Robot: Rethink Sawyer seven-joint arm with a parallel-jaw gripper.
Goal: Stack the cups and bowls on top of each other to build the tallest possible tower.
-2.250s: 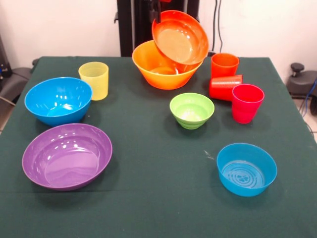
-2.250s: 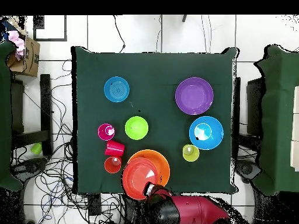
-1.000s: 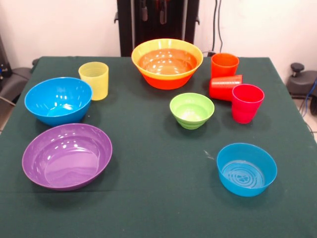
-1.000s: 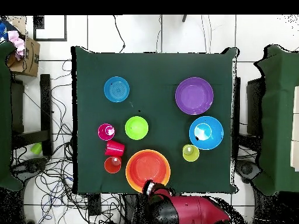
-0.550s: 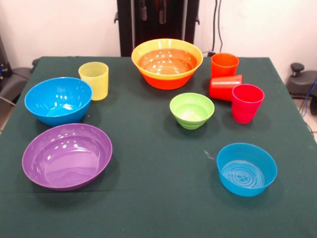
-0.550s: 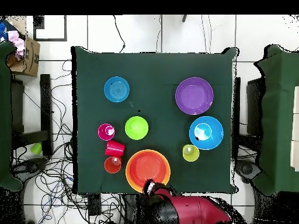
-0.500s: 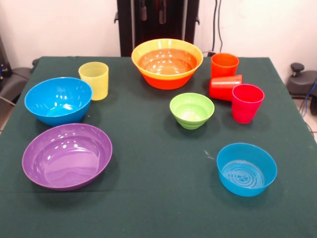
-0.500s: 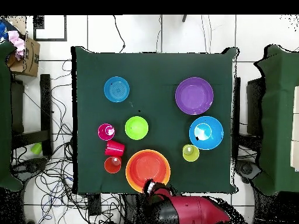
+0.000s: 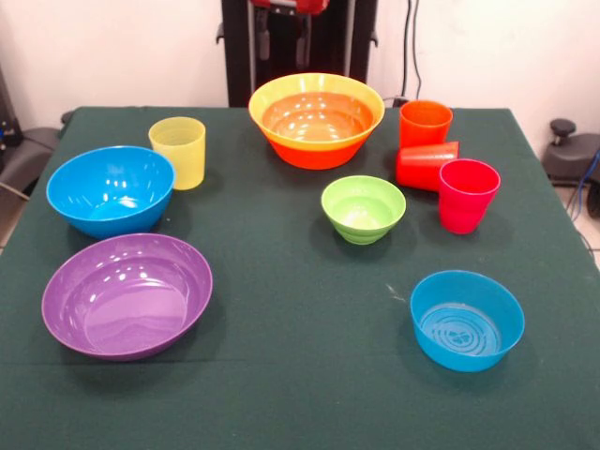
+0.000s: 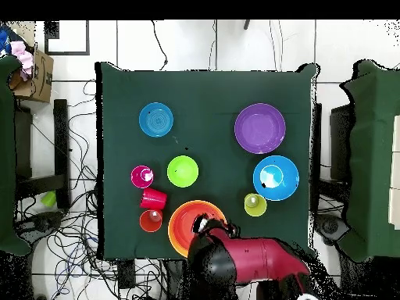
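While the orange-red bowl (image 9: 316, 120) sits nested inside the yellow-orange bowl (image 9: 272, 129) at the table's (image 9: 300, 375) edge, the gripper (image 10: 205, 226) hovers over them; finger state I can't tell. Glossy thin plastic, probably light and slippery: pinch the rim wall, not the curved side.

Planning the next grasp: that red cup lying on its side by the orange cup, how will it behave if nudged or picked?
The red cup lies on its side, so a nudge would probably roll it, likely in a curve since it tapers. It rests against the orange cup and magenta cup, which may block it. Glossy plastic: probably light, rigid, somewhat slippery.
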